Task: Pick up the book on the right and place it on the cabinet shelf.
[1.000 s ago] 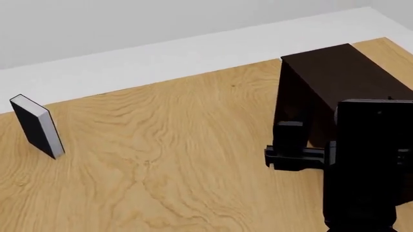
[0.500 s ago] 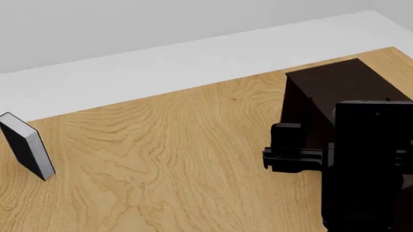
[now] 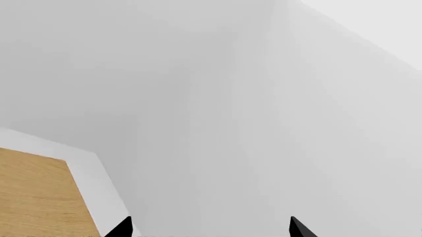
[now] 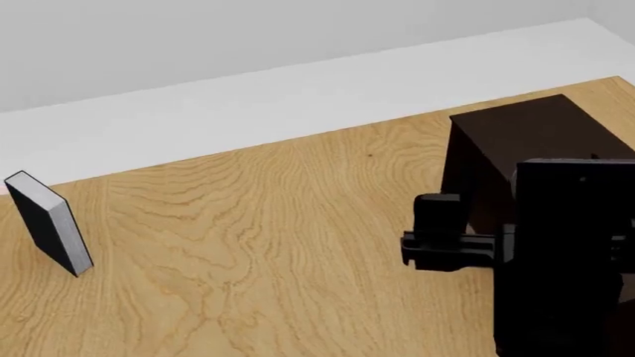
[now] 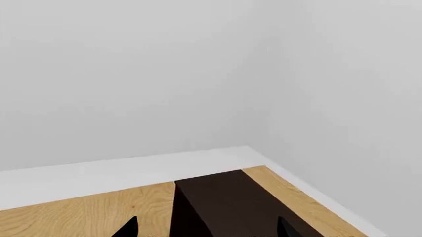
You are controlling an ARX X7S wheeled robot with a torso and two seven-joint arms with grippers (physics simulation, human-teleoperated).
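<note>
Fingertips of the right end effector [image 5: 205,228] show as two dark points set apart with nothing between them, so it is open and empty. Directly beyond it stands one dark brown cabinet [image 4: 526,149] on the wooden worktop [image 4: 258,245]; its shelf is not visible from here. The left end effector [image 3: 209,228] likewise shows two separated tips, open, facing bare white wall [image 3: 264,98] past a corner of the worktop. One book [image 4: 50,222] is in sight, black-covered with pale pages, upright, well apart from the right end effector across bare wood. No pale grey book appears in any view.
</note>
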